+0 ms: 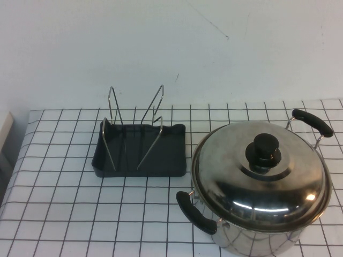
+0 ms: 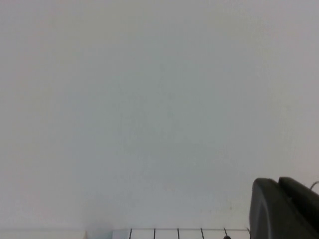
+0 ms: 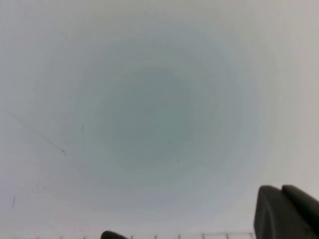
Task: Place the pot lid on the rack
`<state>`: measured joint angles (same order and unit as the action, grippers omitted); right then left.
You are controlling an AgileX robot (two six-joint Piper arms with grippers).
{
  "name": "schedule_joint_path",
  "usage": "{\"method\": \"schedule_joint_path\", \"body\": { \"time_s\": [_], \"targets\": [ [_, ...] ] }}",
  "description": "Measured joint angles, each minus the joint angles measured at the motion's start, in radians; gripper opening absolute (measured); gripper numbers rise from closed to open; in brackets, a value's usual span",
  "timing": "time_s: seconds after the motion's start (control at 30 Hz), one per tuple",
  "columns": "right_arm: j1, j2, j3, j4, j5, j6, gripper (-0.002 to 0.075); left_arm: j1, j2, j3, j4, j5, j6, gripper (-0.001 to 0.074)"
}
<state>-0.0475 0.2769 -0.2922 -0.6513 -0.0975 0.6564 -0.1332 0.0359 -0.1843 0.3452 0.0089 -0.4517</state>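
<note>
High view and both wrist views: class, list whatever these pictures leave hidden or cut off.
- Pot: in the high view its base is cut off by the bottom edge, and the pot lid hides its inside.
- Rack: its tray floor is too dark to check.
- Left gripper: only a dark corner shows in the left wrist view, facing the wall.
- Right gripper: likewise in the right wrist view; neither appears in the high view.

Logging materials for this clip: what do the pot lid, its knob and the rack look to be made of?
The pot lid looks like polished stainless steel: mirror reflections, bright glints. Its knob seems black plastic, dark with a dull sheen. The rack appears to be a matte dark grey plastic tray with thin shiny wire loops, probably steel. Both the left gripper and right gripper show only at their wrist views' edges, facing the wall.
</note>
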Motion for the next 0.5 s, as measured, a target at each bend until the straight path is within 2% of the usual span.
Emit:
{"method": "schedule_joint_path", "body": {
  "time_s": [0.1,0.3,0.4,0.5],
  "targets": [
    [0.000,0.178,-0.027,-0.126,-0.112,0.124,-0.0003,0.000,0.042,0.002,-0.002,0.014,-0.009,-0.0002],
    [0.002,0.555,-0.153,-0.501,-0.505,0.330,-0.0003,0.000,0.098,0.002,-0.008,0.018,-0.048,-0.0002],
    [0.002,0.721,-0.221,-0.584,-0.654,0.340,-0.0003,0.000,0.100,0.002,-0.008,0.018,-0.056,-0.0002],
    [0.009,0.853,-0.275,-0.614,-0.724,0.340,-0.0003,0.000,0.100,0.002,-0.008,0.018,-0.073,-0.0002]
  ]
}}
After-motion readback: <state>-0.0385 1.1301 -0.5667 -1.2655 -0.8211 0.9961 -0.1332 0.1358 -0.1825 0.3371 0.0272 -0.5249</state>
